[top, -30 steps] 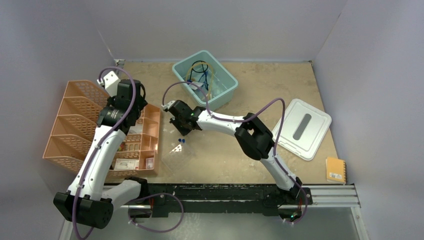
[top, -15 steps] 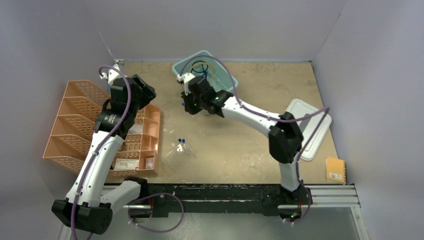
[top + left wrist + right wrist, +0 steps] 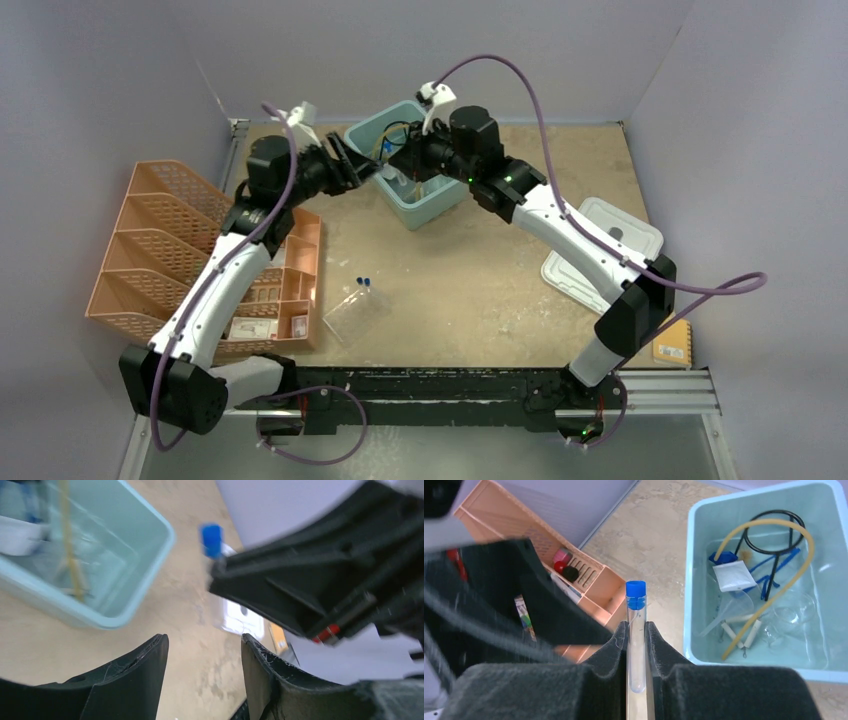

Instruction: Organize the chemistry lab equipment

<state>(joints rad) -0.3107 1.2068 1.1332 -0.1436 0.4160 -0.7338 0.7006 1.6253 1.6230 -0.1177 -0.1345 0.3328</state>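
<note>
My right gripper (image 3: 636, 639) is shut on a clear blue-capped tube (image 3: 636, 625), held upright beside the left rim of the teal bin (image 3: 688, 580). In the top view it (image 3: 398, 160) hovers at the bin's left side (image 3: 432, 205). My left gripper (image 3: 202, 655) is open and empty, close in front of the right one (image 3: 352, 170); the tube's cap shows in its view (image 3: 212, 534). The bin holds a black wire ring stand (image 3: 774, 527), amber tubing (image 3: 796, 567) and a white triangle (image 3: 739, 632). A clear rack (image 3: 357, 315) with two blue-capped tubes (image 3: 364, 282) lies mid-table.
An orange mesh organizer (image 3: 165, 240) and a compartment tray (image 3: 285, 290) stand at the left. The bin's grey lid (image 3: 605, 255) lies at the right, with an orange notebook (image 3: 670, 340) near the front right corner.
My right gripper has risen from beside the clear rack and moved back to the bin's left side. My left gripper has swung right and back to meet it.
</note>
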